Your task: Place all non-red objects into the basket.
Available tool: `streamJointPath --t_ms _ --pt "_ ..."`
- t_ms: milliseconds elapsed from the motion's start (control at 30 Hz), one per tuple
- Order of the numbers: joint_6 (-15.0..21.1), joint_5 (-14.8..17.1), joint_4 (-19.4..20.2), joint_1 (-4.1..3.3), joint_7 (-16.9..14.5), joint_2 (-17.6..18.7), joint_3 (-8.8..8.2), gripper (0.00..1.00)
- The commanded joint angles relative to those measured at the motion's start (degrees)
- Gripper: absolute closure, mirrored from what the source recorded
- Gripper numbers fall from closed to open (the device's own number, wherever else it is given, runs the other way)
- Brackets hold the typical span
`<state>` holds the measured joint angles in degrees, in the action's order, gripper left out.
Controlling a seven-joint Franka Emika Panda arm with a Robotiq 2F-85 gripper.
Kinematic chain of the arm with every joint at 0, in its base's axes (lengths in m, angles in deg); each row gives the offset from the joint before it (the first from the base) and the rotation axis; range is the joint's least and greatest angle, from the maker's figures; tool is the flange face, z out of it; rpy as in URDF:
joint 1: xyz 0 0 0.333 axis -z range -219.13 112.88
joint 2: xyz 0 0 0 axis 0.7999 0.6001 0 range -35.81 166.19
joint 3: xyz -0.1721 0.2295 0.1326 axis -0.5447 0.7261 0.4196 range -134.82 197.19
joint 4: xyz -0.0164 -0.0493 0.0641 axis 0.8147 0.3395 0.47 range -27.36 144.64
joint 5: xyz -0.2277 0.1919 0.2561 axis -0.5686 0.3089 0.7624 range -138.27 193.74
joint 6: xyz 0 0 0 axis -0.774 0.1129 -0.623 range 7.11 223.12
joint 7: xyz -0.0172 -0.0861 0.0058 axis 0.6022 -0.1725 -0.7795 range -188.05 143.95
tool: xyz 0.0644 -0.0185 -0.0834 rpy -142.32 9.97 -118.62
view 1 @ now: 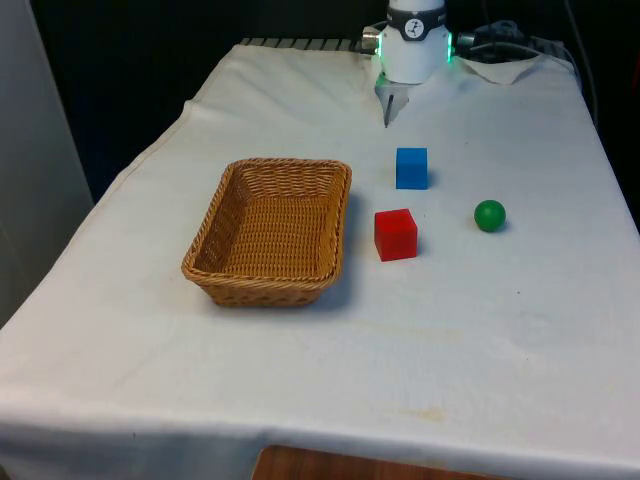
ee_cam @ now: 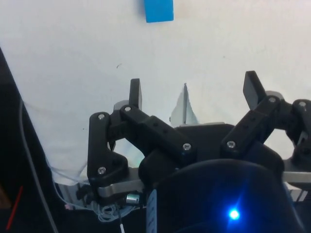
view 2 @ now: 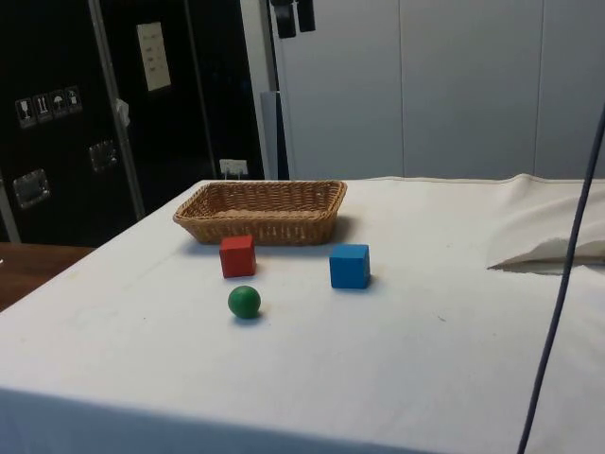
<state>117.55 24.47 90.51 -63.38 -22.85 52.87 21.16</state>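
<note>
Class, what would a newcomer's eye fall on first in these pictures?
Probably the wicker basket, empty, on the white cloth. To the front view's right of it sit a red cube, a blue cube behind that, and a green ball further right. The pincer hangs open above the cloth, holding nothing.

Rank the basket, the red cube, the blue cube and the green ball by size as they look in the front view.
1. wicker basket, clearly largest.
2. red cube, then blue cube: the red lies nearer, so looks larger.
3. green ball, smallest.
</note>
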Motion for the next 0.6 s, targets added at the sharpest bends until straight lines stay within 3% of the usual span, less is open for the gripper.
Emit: streamJointPath --t_ms 0,433,567 --pt "1.03 -0.86 0.97 0.11 0.74 -0.86 0.23 0.0" --pt "4.18 -1.78 7.33 0.17 2.41 -5.1 0.29 0.0" --pt "3.61 -1.26 7.28 0.06 1.89 -4.98 0.11 0.0"
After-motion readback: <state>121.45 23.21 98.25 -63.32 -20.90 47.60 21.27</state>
